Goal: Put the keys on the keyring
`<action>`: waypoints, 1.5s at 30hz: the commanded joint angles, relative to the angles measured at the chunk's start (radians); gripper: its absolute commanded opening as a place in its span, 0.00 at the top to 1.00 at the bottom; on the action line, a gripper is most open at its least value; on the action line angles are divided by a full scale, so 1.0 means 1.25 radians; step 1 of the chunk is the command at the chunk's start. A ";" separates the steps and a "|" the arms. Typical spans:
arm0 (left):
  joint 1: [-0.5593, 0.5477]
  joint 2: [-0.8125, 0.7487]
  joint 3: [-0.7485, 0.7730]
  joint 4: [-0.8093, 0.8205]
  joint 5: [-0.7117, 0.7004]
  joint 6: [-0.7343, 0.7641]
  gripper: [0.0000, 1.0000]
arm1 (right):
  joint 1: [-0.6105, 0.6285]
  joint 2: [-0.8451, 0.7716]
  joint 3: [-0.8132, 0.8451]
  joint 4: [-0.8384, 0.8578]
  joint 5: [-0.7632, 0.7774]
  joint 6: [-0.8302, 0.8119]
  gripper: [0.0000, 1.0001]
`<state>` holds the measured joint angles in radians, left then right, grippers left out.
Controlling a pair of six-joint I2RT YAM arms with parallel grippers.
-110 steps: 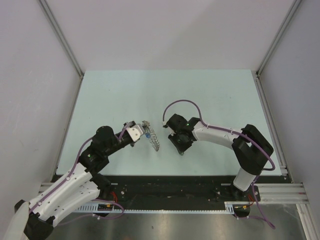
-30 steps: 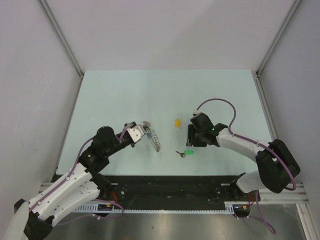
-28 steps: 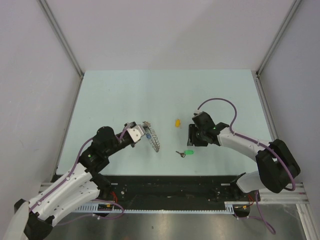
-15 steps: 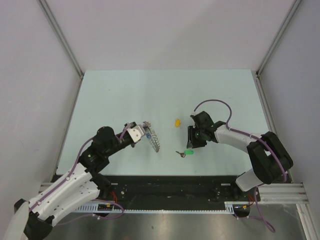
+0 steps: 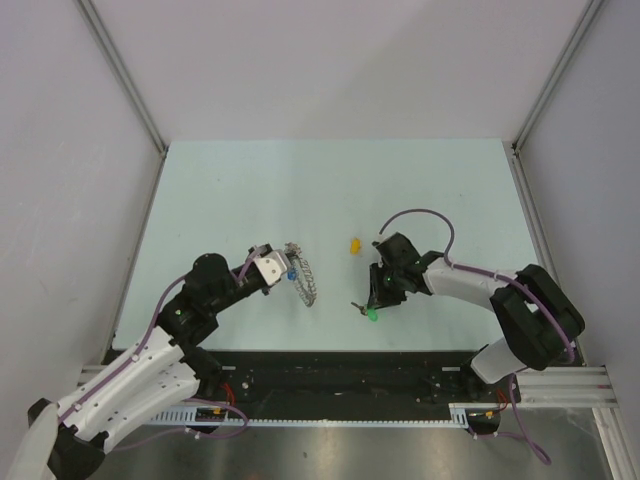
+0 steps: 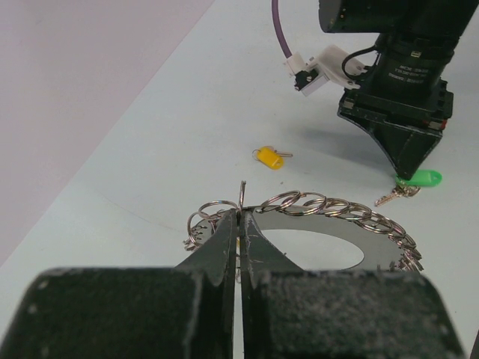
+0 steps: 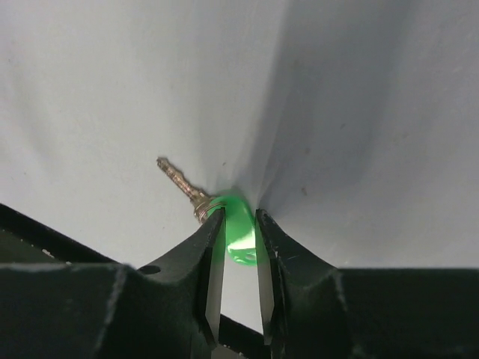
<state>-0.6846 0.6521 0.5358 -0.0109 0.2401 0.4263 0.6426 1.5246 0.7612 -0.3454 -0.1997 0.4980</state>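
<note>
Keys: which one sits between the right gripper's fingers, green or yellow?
The green-headed key: its head sits between the fingers of the right gripper. The yellow-headed key lies apart on the table, untouched.

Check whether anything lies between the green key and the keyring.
Nothing visible does. Bare table separates the green key, in the right gripper's fingers, from the keyring held by the left gripper. The yellow key lies farther back, off that line.

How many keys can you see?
3. The green key sits between the right gripper's fingers; the yellow key lies alone farther back. A blue key hangs at the keyring by the left gripper.
</note>
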 commanded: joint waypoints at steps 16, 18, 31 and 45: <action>-0.005 -0.046 0.021 0.032 -0.036 0.011 1.00 | 0.112 -0.070 0.100 -0.181 0.074 -0.167 0.66; -0.005 -0.063 0.024 0.016 -0.052 0.012 1.00 | 0.112 -0.051 0.148 -0.223 0.076 -0.223 0.66; -0.005 -0.205 0.002 -0.115 -0.191 -0.066 1.00 | 0.172 0.138 0.349 -0.400 0.113 -0.635 0.63; -0.005 -0.237 -0.025 -0.077 -0.226 -0.060 1.00 | 0.225 0.290 0.446 -0.450 0.035 -0.776 0.63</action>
<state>-0.6853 0.3759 0.5026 -0.1970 -0.0071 0.3630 0.9077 1.8496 1.2686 -0.8665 -0.1284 -0.4122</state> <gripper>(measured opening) 0.007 0.371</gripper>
